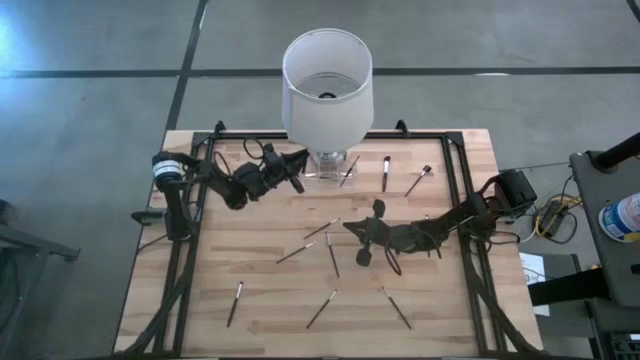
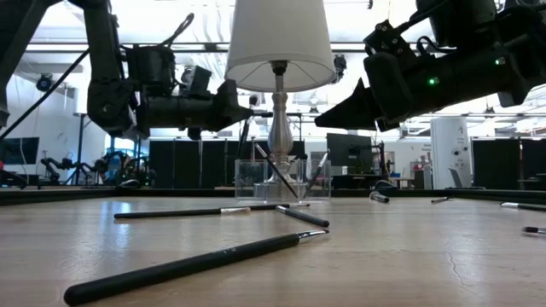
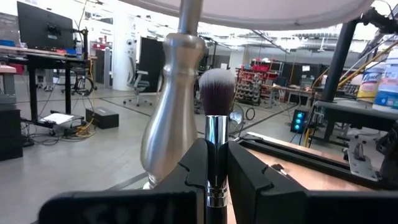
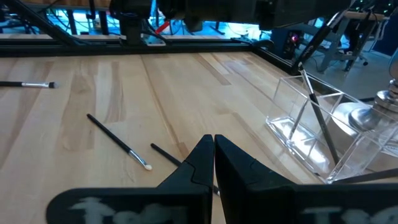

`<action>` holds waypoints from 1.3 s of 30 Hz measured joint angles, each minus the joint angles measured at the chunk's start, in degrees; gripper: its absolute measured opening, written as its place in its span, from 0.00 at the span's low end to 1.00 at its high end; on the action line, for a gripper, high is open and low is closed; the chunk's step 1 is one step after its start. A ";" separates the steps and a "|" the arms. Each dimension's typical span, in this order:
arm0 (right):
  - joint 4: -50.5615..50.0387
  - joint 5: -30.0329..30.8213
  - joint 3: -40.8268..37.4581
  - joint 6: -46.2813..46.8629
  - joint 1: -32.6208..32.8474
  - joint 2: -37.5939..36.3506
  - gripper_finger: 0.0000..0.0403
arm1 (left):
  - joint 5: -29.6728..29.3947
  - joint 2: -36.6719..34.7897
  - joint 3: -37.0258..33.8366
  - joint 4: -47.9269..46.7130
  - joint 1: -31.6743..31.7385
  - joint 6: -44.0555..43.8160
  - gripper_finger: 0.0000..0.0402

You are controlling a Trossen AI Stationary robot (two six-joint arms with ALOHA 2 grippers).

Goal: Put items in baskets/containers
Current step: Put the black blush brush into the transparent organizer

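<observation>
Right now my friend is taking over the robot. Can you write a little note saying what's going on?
Left gripper: shut on a makeup brush, held beside the lamp, near the clear holder.
Right gripper: shut, empty, above the table's middle.
Done: a few brushes already stand in the clear holder.
Left: drop in the held brush, then collect the brushes scattered over the wooden table.
</observation>
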 joint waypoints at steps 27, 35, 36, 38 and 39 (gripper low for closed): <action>0.17 -0.02 0.00 -0.07 0.00 0.00 0.02 | 2.83 5.63 6.61 -7.49 2.46 0.24 0.08; 0.00 -0.07 0.00 -0.07 0.00 0.00 0.02 | 2.81 9.38 9.19 -8.38 2.46 -2.13 0.15; 0.00 -0.08 0.00 -0.07 0.00 0.00 0.02 | 2.77 9.49 9.31 -8.85 2.46 -2.64 0.16; 0.00 -0.10 0.00 -0.09 0.00 0.00 0.02 | 2.48 9.57 9.58 -9.32 2.44 -3.25 0.17; 0.00 -0.19 0.00 -0.07 0.00 0.00 0.02 | 1.83 9.43 9.58 -9.37 2.44 -3.48 0.17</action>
